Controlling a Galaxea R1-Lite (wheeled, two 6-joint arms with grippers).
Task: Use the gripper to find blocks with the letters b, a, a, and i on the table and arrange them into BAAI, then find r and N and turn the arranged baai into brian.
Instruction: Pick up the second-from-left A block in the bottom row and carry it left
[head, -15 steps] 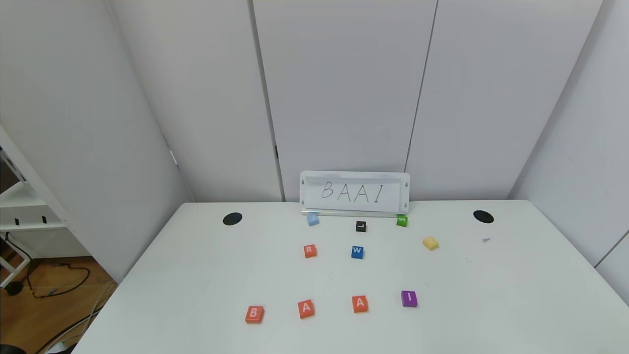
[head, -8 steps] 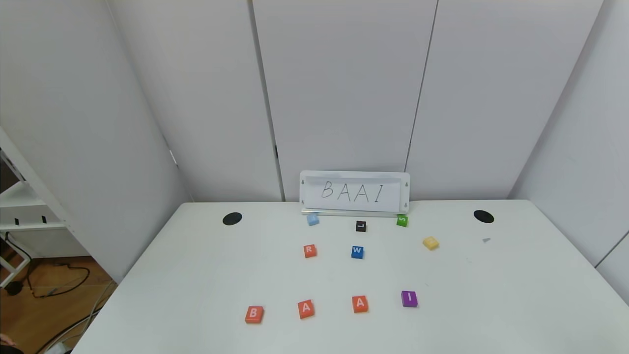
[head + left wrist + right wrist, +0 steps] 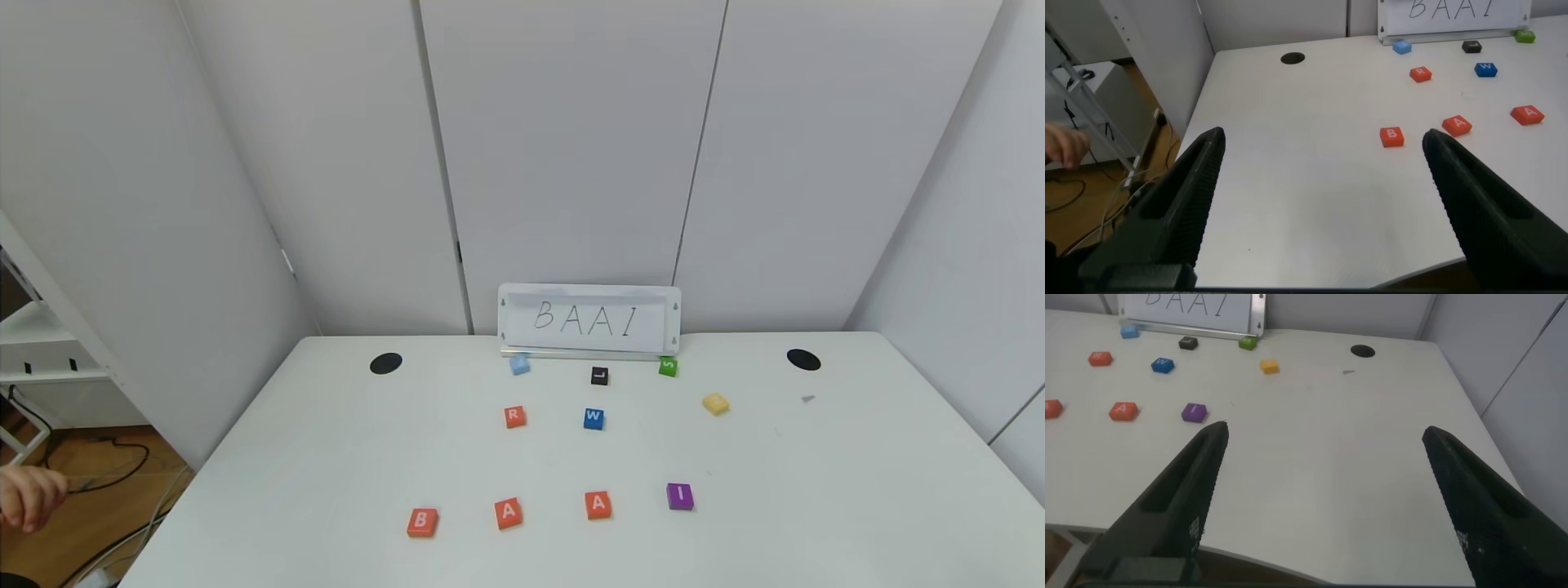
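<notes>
On the white table (image 3: 326, 457) the blocks lie in a near row: orange-red B (image 3: 422, 522), A (image 3: 508, 513), A (image 3: 598, 504) and purple I (image 3: 679, 496). Behind them are the orange-red r (image 3: 514, 416) and, further right, the yellow N (image 3: 715, 403). Neither arm shows in the head view. My left gripper (image 3: 1323, 137) hangs open over the table's near left part, with the B (image 3: 1392, 136) just inside its one finger. My right gripper (image 3: 1324, 433) is open over the near right part, the I (image 3: 1193, 412) beyond it. Both are empty.
A blue W tile (image 3: 593, 418), a black L (image 3: 599, 376), a green S (image 3: 668, 367) and a light blue tile (image 3: 520, 365) lie before the BAAI sign (image 3: 588, 320). Two black holes (image 3: 386, 363) (image 3: 803, 359) sit at the back. A person's hand (image 3: 28, 498) is beside the table's left edge.
A person's hand has come into view at the left edge, off the table. The tiles have not moved.
</notes>
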